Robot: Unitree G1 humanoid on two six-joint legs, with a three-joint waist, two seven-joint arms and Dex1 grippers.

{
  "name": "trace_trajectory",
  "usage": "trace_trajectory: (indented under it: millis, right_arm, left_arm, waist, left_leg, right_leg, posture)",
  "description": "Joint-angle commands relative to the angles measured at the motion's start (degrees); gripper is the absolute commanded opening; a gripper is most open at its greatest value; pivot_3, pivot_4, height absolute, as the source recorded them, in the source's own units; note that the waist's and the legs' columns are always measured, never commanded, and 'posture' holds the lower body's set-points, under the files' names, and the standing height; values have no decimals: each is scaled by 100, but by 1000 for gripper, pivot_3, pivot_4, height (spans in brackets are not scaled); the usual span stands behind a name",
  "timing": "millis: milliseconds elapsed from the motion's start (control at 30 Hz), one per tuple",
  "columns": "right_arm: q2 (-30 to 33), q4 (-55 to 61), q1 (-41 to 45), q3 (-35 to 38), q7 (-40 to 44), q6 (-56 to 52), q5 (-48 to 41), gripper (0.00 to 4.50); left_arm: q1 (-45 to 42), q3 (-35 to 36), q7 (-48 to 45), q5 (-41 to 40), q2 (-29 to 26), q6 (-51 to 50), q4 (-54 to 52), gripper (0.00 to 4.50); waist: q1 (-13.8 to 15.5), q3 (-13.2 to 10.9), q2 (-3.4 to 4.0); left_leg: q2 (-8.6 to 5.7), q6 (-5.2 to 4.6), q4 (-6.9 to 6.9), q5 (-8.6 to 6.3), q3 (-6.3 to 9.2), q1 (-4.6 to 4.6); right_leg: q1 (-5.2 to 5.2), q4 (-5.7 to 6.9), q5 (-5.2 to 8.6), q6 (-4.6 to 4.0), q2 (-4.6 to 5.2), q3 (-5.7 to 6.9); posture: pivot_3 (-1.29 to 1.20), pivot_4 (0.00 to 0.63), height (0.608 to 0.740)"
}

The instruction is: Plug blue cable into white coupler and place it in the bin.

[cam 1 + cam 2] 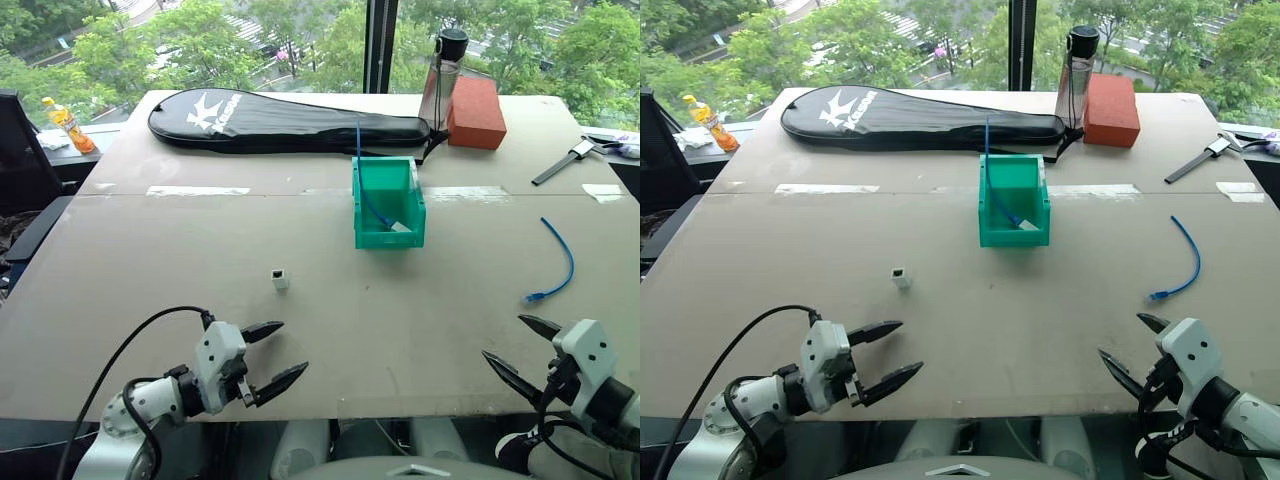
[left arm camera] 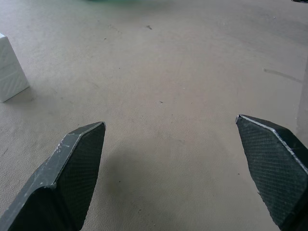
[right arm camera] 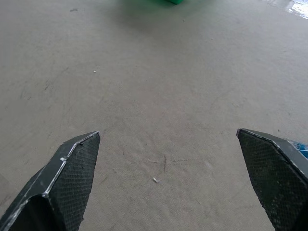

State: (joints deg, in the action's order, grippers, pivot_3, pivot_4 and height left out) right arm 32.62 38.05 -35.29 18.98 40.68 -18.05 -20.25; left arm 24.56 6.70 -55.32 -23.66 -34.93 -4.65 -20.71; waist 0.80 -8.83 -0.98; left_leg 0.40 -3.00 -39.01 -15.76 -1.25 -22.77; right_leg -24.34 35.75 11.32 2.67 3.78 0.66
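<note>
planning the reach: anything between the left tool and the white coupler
Nothing: in the left eye view, bare tabletop separates the open left tool from the white coupler.

Your table (image 1: 200,250) looks matt, faintly rough, like board. The bin (image 1: 388,235) is glossy plastic. Each left claw (image 1: 276,356) finger (image 2: 72,168) shows textured black pads.

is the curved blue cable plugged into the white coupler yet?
No, the blue cable lies apart on the table's right, far from the white coupler.
</note>
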Motion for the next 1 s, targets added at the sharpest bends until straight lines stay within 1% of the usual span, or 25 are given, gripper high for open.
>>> trace_trajectory:
  millis: [33, 167, 233, 267, 367, 433, 500, 567, 633, 700, 733, 800, 833, 867, 1000]
  right_arm:
    - [-41, -2, -9, 127, 31, 259, -8, 4500]
    - [39, -39, 204, 120, 48, 328, -29, 4500]
    - [257, -34, 433, 183, 143, 204, -92, 4500]
    - [470, -13, 539, 192, 189, 134, 29, 4500]
    - [1071, -16, 934, 295, 339, -376, -79, 4500]
    - [1694, -230, 1231, 354, 750, -700, -210, 4500]
    - [2417, -689, 1603, 279, 1176, -437, 167, 4500]
    - [3130, -1200, 2103, 93, 1583, -660, 225, 4500]
    - [3632, -1804, 2764, -335, 1895, -235, 535, 4500]
    - [4021, -2428, 3328, -913, 2381, 444, 946, 4500]
    - [4111, -2749, 3644, -1241, 2616, 696, 1131, 4500]
    - [4082, -3367, 4295, -1846, 2956, 1091, 1478, 3994]
    - [3969, -3685, 4646, -2151, 3050, 1275, 1705, 3541]
    - [3861, -3940, 4917, -2377, 3091, 1440, 1897, 3338]
    - [3703, -4555, 5456, -2840, 3396, 1902, 2252, 3338]
  left_arm:
    - [-67, 14, 32, -82, -55, -43, -300, 4452]
    - [-349, -19, 73, -394, -70, -384, -657, 4452]
    - [-558, -93, 51, -426, -149, -537, -823, 4452]
    - [-667, -147, 11, -449, -209, -604, -932, 4452]
    - [-916, -290, -86, -592, -353, -812, -1215, 4452]
    - [-1066, -381, -172, -639, -444, -859, -1324, 4452]
    - [-1211, -444, -211, -682, -507, -925, -1400, 4452]
    - [-1350, -509, -284, -683, -570, -937, -1427, 4452]
    - [-1482, -570, -306, -691, -585, -953, -1447, 4452]
    - [-1580, -634, -293, -740, -583, -1035, -1520, 4452]
    - [-1599, -673, -303, -715, -606, -1047, -1561, 4452]
    - [-1577, -725, -269, -669, -619, -1051, -1644, 4500]
    - [-1500, -732, -214, -651, -620, -1054, -1743, 4500]
    - [-1427, -723, -153, -650, -614, -1069, -1840, 4500]
    - [-1199, -635, 91, -692, -602, -1188, -2205, 4500]
  waist:
    - [1, 0, 0]
    - [2, -1, -1]
    - [1, -3, 2]
    - [-5, -4, 3]
    - [-3, -4, 4]
    - [1, -5, 3]
    - [6, -7, 3]
    - [1, -16, 9]
    - [1, -18, 8]
    - [-2, -23, 13]
    - [1, -24, 12]
    - [4, -35, 15]
    - [3, -37, 12]
    - [-2, -40, 11]
    - [-7, -49, 15]
  left_leg:
    - [0, 0, 0, 0, 0, 0]
    - [0, 0, 0, 0, 0, -1]
    - [0, 0, 0, 0, -1, -1]
    - [0, -3, 0, 2, -1, 0]
    - [-2, -5, 0, 3, -10, 0]
    - [-2, -5, 0, 3, -14, 0]
    - [-4, -5, 0, 3, -14, 0]
    - [-8, -7, -1, 3, -22, 2]
    - [-7, -7, -1, 3, -18, 2]
    - [-6, -7, 1, 3, -18, 1]
    - [-7, -7, 4, 3, -19, 0]
    - [-7, -7, 6, 3, -21, 0]
    - [-7, -8, 6, 3, -20, -4]
    - [-7, -8, 6, 3, -22, -4]
    - [-8, -11, 6, 2, -34, -2]
  right_leg:
    - [0, 0, 0, 0, 0, 0]
    - [0, -1, 0, 0, 8, 8]
    - [0, -1, 0, 0, 14, 20]
    - [0, -1, 0, 0, 14, 20]
    - [1, 0, -1, -1, 3, 33]
    - [1, 0, -1, -1, -2, 31]
    - [1, 0, -1, -1, -19, 31]
    - [1, 0, -1, -1, -19, 25]
    - [2, -1, -1, -1, -22, 29]
    - [0, -1, -1, -1, -26, 28]
    - [-1, -1, -1, -2, -27, 27]
    - [-1, -4, -1, -2, -30, 26]
    - [-1, -8, -2, -3, -29, 26]
    - [-1, -9, -2, -3, -29, 22]
    - [-2, -13, -8, -12, -28, 12]
  posture:
    - [0, 150, 740]
    - [0, 150, 740]
    - [0, 150, 740]
    - [0, 150, 740]
    - [0, 150, 740]
    - [0, 150, 740]
    - [0, 150, 740]
    - [0, 150, 740]
    - [0, 150, 740]
    - [0, 150, 740]
    - [0, 150, 740]
    - [0, 150, 740]
    - [0, 150, 740]
    - [0, 150, 740]
    - [0, 150, 740]
